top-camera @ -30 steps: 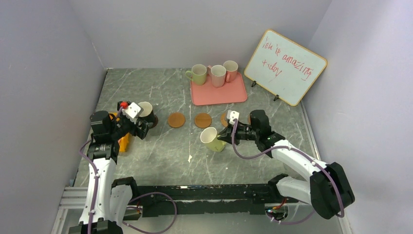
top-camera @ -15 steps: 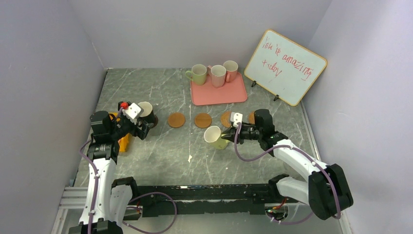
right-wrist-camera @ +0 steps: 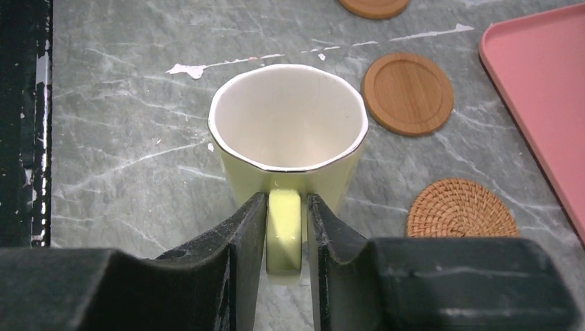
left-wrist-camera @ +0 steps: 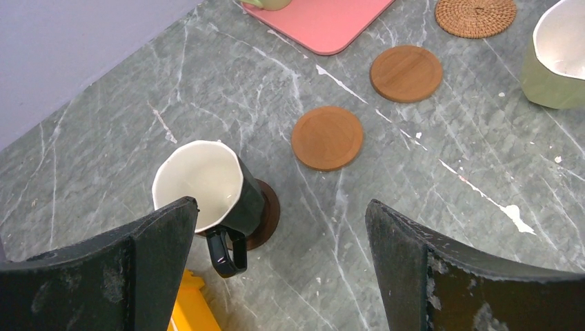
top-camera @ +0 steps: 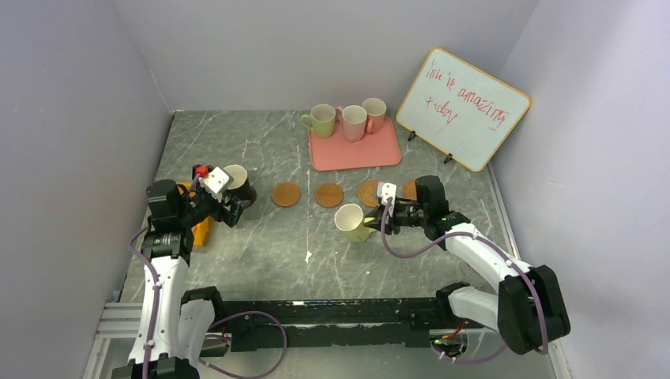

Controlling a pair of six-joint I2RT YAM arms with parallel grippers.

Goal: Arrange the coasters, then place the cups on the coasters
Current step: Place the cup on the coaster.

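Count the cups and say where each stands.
5. Three on the pink tray: green cup, two pink cups. Dark cup on the dark coaster. Pale green cup on the table, handle between the right gripper's jaws.

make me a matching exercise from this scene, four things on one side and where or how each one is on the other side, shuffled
Things:
1. dark mug
2. green mug off the tray
3. pink tray
4. left gripper

Places or states:
A. open above the table, holding nothing
B. stands on the dark coaster
C. its handle is between the right gripper's opening jaws
D. carries three mugs

Pairs: 1-B, 2-C, 3-D, 4-A
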